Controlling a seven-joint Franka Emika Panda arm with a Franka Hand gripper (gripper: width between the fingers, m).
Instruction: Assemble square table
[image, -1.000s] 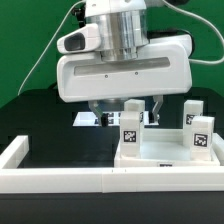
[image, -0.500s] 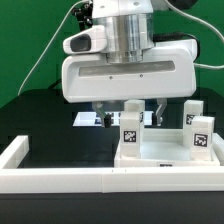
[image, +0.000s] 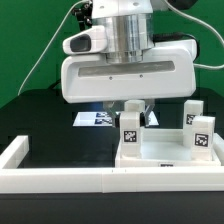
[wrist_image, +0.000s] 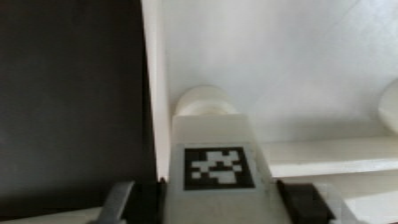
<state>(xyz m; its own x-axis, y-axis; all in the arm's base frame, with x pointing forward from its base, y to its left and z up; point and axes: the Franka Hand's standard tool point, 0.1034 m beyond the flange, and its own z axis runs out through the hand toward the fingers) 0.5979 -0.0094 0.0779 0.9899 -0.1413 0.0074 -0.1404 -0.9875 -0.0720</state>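
Note:
The white square table top (image: 165, 155) lies tray-like behind the front wall, with a tag on its edge. Four tagged white legs stand upright on it: two at the left, one behind the other, and two at the exterior view's right (image: 191, 115) (image: 201, 133). My gripper (image: 133, 108) hangs straight down over the near-left leg. In the wrist view that leg (wrist_image: 214, 130) fills the space between the dark fingers (wrist_image: 121, 205), its tag facing the camera. The gripper (wrist_image: 203, 205) is shut on the leg's upper part.
A long white border wall (image: 60, 178) runs along the front and turns back at the exterior view's left. The marker board (image: 95, 118) lies flat on the black table behind the gripper. Another leg's edge (wrist_image: 388, 100) shows in the wrist view.
The fingers stood wide on either side of the near-left leg; they have now closed in against it. The arm and the table top stayed where they were.

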